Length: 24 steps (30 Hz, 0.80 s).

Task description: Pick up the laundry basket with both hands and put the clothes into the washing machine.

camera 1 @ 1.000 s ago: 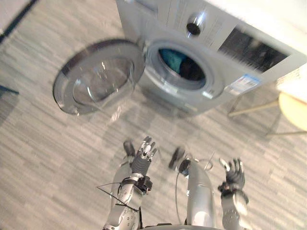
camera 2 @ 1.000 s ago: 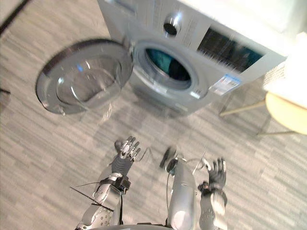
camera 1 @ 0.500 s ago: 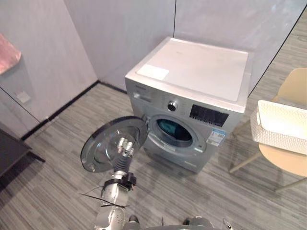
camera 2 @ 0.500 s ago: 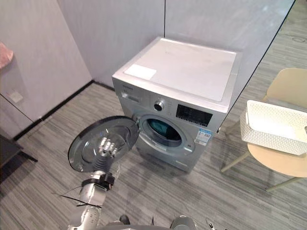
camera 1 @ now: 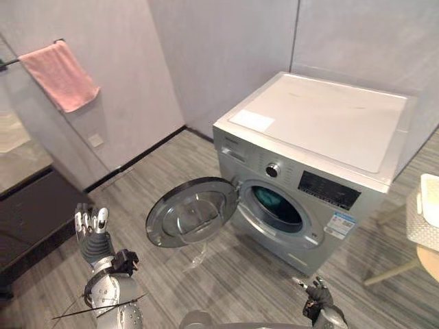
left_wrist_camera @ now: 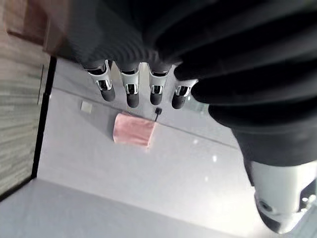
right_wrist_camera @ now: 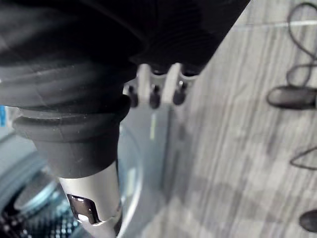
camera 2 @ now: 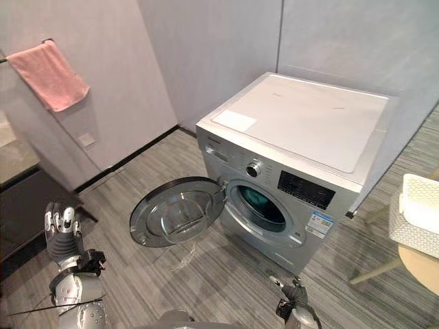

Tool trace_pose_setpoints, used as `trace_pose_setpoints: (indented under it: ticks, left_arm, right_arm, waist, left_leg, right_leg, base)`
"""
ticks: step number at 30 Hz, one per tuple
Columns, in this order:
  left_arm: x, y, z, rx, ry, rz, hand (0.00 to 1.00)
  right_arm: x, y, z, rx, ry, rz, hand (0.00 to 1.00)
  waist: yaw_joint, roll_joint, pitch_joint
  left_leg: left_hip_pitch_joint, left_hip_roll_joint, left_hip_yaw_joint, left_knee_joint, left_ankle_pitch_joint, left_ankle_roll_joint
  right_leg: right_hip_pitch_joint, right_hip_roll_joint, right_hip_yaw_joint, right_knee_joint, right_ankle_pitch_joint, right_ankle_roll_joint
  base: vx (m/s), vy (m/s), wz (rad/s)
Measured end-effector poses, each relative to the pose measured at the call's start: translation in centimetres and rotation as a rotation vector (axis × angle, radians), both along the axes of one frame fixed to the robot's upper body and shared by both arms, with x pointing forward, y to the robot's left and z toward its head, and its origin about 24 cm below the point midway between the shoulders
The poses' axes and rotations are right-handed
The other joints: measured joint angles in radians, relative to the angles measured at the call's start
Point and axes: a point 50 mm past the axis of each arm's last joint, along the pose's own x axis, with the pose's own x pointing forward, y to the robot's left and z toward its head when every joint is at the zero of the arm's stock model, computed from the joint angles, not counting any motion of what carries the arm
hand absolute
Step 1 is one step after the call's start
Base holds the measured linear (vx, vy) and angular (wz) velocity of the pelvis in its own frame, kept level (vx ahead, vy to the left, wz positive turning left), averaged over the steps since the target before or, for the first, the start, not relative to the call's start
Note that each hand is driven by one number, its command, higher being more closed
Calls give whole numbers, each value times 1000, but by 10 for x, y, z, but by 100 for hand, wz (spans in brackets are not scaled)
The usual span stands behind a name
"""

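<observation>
The silver washing machine [camera 1: 322,147] stands against the wall with its round door [camera 1: 194,212] swung open to the left. Something teal [camera 1: 269,199] lies inside the drum. The white perforated laundry basket [camera 2: 416,218] rests on a tan chair [camera 2: 420,264] at the far right, away from both hands. My left hand [camera 1: 90,227] is raised at the lower left, open with straight fingers [left_wrist_camera: 131,88] and holding nothing. My right hand [camera 1: 316,297] is low in front of the machine, open and empty, its fingers [right_wrist_camera: 154,93] straight.
A pink towel [camera 1: 60,73] hangs on a rail on the left wall. A dark low cabinet [camera 1: 27,219] stands below it, close to my left hand. Grey plank floor [camera 1: 226,281] lies between me and the machine.
The view has swung up and left, so the camera moved. My left hand went from in front of the door out to the left. The right hand is still in sight at the bottom.
</observation>
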Motion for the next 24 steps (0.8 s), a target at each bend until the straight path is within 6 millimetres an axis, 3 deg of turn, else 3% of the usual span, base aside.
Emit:
trace_pose_setpoints:
  ticks: [4,7,9,10,11,14,16,17,19,21,22,23,24]
  left_arm:
    - [-1,-2,8,0,-37,15,0]
    - [6,-12,12,6,-58,-28,0]
    - [11,-19,12,2,-64,-66,0]
    - [13,-22,12,-1,-64,-82,0]
    - [15,-23,13,-3,-68,-85,0]
    - [20,-27,15,-5,-78,-114,0]
    - [22,-28,16,7,-82,-129,0]
    - [26,-28,19,24,-90,-151,0]
    - [28,-24,22,53,-94,-167,0]
    - [30,-24,22,62,-96,-173,0]
    - [31,-21,19,65,-80,-167,0]
    - [31,-20,16,62,-68,-160,0]
    - [32,-20,11,63,-42,-161,0]
  right_arm:
    - [-4,-1,-1,-8,16,12,0]
    - [-12,-2,-4,-5,43,5,0]
    - [-16,-1,-6,3,67,3,0]
    - [-17,-1,-6,2,70,3,0]
    - [-19,2,-8,13,79,3,0]
    - [-21,9,-10,31,97,-15,0]
    - [-17,9,-9,36,81,-47,0]
    - [-16,9,-8,51,69,-81,0]
    - [-18,12,-9,70,70,-105,0]
    - [-16,5,-7,68,45,-142,0]
    - [-13,1,-5,61,32,-156,0]
    - [-11,-1,-3,58,20,-162,0]
    - [-13,0,-4,60,20,-161,0]
  waist:
    - [-15,1,2]
    - [-53,0,3]
    - [-60,1,4]
    - [-60,16,2]
    - [-61,-8,1]
    - [-50,-18,-1]
    - [-52,-25,-6]
    - [-49,-43,-6]
    - [-49,-55,-11]
    - [-47,-30,-12]
    - [-36,0,-21]
    - [-39,4,-16]
    - [-60,-5,-12]
  left_leg:
    - [-35,62,-82,221,-39,41]
    - [-12,104,-218,189,-38,40]
    - [30,97,-311,108,-32,34]
    - [62,89,-340,69,-74,-40]
    - [70,68,-331,46,-138,-76]
    - [69,37,-281,15,-281,-104]
    - [51,3,-246,-7,-335,-77]
    - [25,-40,-220,-8,-346,-59]
    - [3,-79,-179,17,-360,-27]
    - [-8,-79,-112,16,-373,9]
    - [7,-52,-60,-17,-350,47]
    - [17,-47,-40,-26,-342,51]
    - [34,-44,-28,-39,-324,47]
  right_leg:
    - [8,-22,-12,19,1,3]
    - [-17,-54,-15,82,2,18]
    - [-32,-83,-11,128,3,53]
    - [-35,-100,-5,147,6,86]
    - [-35,-126,-6,144,15,121]
    - [-54,-173,-15,107,81,163]
    - [-88,-219,-9,109,110,182]
    - [-116,-266,7,112,140,177]
    - [-151,-294,52,79,219,119]
    - [-215,-288,98,41,361,-11]
    - [-242,-261,101,20,418,-90]
    - [-258,-257,102,89,366,-76]
    - [-276,-234,130,236,228,-5]
  base:
    - [28,82,5]
    - [93,273,18]
    - [79,401,17]
    - [35,440,23]
    - [20,435,32]
    - [-48,467,30]
    - [-154,476,8]
    - [-156,454,-17]
    - [-144,332,-54]
    - [-161,260,-95]
    - [-65,142,-86]
    - [-64,171,-79]
    - [-62,182,-34]
